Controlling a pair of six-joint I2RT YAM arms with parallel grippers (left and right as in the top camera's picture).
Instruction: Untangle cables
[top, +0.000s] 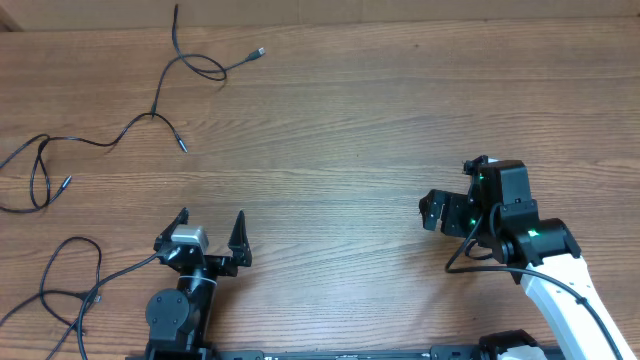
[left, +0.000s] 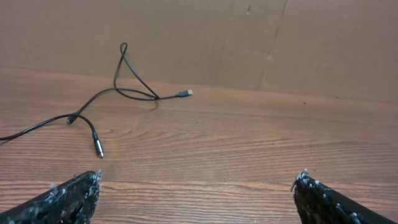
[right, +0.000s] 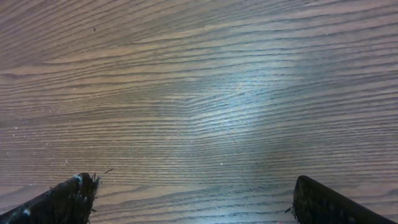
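table (top: 400, 120): wood. right gripper (right: 193, 186) jaws spread, empty, well apart from cables (top: 150, 115). left gripper (left: 198, 179) spread, empty, nearer.
risk: pinch at crossing point, pull makes knot tighter; thin cord slips out.
cables: far left of table, black, looped, crossing; silver plug (top: 259, 51) lying free.

- The desk (top: 400, 100) is brown wood, its grain running left to right.
- A plain brown panel (left: 205, 37) with faint creases rises behind its far edge.
- A soft pale glare (right: 249, 106) lies on the wood.
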